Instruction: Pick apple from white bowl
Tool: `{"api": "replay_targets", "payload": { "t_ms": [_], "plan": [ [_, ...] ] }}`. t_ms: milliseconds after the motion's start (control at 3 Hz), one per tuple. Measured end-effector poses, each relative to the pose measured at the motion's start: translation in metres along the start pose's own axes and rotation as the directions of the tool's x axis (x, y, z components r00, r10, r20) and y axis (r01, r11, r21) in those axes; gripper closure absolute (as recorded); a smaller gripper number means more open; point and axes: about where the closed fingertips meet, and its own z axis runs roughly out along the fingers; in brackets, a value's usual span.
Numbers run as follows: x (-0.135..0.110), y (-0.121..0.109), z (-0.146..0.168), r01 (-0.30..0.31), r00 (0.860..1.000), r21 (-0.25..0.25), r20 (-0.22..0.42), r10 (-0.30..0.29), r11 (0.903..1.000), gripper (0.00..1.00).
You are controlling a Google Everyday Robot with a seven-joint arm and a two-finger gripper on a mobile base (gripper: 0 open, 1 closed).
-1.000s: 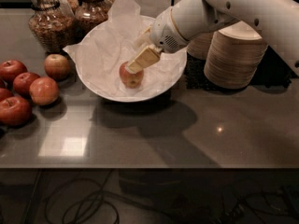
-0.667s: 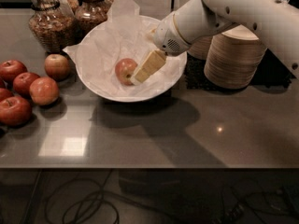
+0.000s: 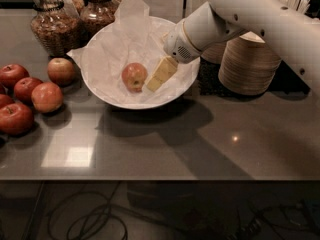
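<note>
1. Camera view looks down on a dark, glossy table (image 3: 210, 144) in a dim room, with a pale patch of reflected light on its near left part
2. Below the table's front edge, loose cables (image 3: 90, 219) lie on a dark floor
3. The gripper (image 3: 160, 75) hangs low inside the white bowl (image 3: 175, 90), angled down from a white arm (image 3: 250, 14) that enters from the upper right; it is open
4. The apple (image 3: 134, 76) rests on the crinkled paper (image 3: 131, 19) lining the bowl, just beside the gripper on its left in the view, and is not lifted
5. The paper rises in a tall peak behind the gripper and to its left
6. Far left of the gripper, outside the bowl, a group of darker red apples (image 3: 30, 91) sits on the table
7. Behind and left of the gripper, glass jars (image 3: 52, 26) with brown contents stand close to the bowl's far rim
8. Right of the gripper, a stack of paper bowls (image 3: 250, 66) stands just beside the white bowl, partly hidden by the arm
9. The arm's wrist covers part of the bowl's right rim
</note>
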Motion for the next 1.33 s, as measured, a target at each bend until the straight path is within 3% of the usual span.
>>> {"api": "replay_targets", "payload": {
  "t_ms": [333, 667, 1000, 1333],
  "plan": [
    [-0.004, 0.005, 0.02, 0.04, 0.998, -0.033, 0.054, -0.039, 0.9986, 0.0],
    [-0.013, 0.016, 0.037, 0.13, 0.986, -0.061, 0.117, -0.122, 0.9897, 0.0],
    [-0.02, 0.022, 0.046, 0.204, 0.97, -0.068, 0.15, -0.193, 0.9765, 0.0],
    [-0.013, 0.02, 0.041, 0.238, 0.96, -0.034, 0.161, -0.229, 0.9708, 0.0]
  ]
}}
